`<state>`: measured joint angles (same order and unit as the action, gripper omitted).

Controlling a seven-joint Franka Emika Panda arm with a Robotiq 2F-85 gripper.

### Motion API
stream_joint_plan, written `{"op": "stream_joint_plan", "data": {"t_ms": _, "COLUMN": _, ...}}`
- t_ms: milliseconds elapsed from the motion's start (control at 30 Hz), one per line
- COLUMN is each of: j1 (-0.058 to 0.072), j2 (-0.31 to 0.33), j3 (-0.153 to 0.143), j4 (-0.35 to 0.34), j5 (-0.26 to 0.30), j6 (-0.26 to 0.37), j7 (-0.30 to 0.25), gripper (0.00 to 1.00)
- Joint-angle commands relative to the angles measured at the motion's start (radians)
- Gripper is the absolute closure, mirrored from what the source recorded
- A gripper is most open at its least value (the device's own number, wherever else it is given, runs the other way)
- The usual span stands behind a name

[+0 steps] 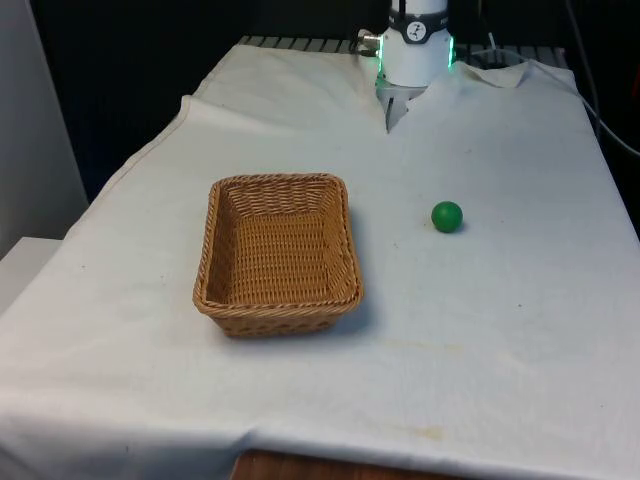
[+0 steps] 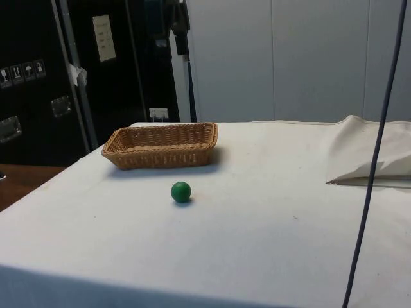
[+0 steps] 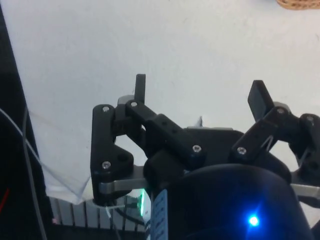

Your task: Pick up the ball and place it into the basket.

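Note:
A small green ball point(image 1: 447, 216) point(image 2: 181, 191) rests on the white cloth, a short way off the wicker basket point(image 1: 212, 240) point(image 2: 160, 153) towards the front view's right. The basket is rectangular and has nothing in it. In the wrist view my gripper point(image 3: 200, 92) hangs high over the cloth near the robot's end of the table. It is open, with only bare cloth showing between its two black fingers point(image 3: 140, 86). A corner of the basket point(image 3: 300, 4) shows far off in that view. The gripper is well away from both ball and basket.
The robot's base point(image 1: 415, 50) stands at the table's far end, where the cloth point(image 2: 369, 157) is bunched into a raised fold. A dark cable point(image 2: 376, 160) hangs down close to the side camera. The table's edge falls away at the front view's left.

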<state>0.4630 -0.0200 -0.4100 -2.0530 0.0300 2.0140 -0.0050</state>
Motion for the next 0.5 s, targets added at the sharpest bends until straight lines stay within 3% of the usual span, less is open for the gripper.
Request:
{"op": "stream_joint_plan", "data": {"t_ms": 0, "j1": 0.000, "j2": -0.003, "j3": 0.004, "j4": -0.009, "j5": -0.001, "j6": 0.013, "j7": 0.002, "gripper": 0.00}}
{"op": "stream_joint_plan", "data": {"t_ms": 100, "j1": 0.003, "j2": -0.021, "j3": 0.022, "j4": -0.052, "j5": -0.013, "j6": 0.074, "j7": 0.025, "gripper": 0.00}}
{"op": "stream_joint_plan", "data": {"t_ms": 300, "j1": 0.004, "j2": -0.028, "j3": 0.046, "j4": -0.102, "j5": -0.008, "j6": 0.138, "j7": 0.040, "gripper": 0.00}}
{"op": "stream_joint_plan", "data": {"t_ms": 333, "j1": 0.001, "j2": -0.023, "j3": 0.045, "j4": -0.093, "j5": -0.001, "j6": 0.120, "j7": 0.029, "gripper": 0.00}}
{"op": "stream_joint_plan", "data": {"t_ms": 467, "j1": 0.003, "j2": -0.023, "j3": 0.065, "j4": -0.142, "j5": 0.000, "j6": 0.196, "j7": 0.049, "gripper": 0.00}}
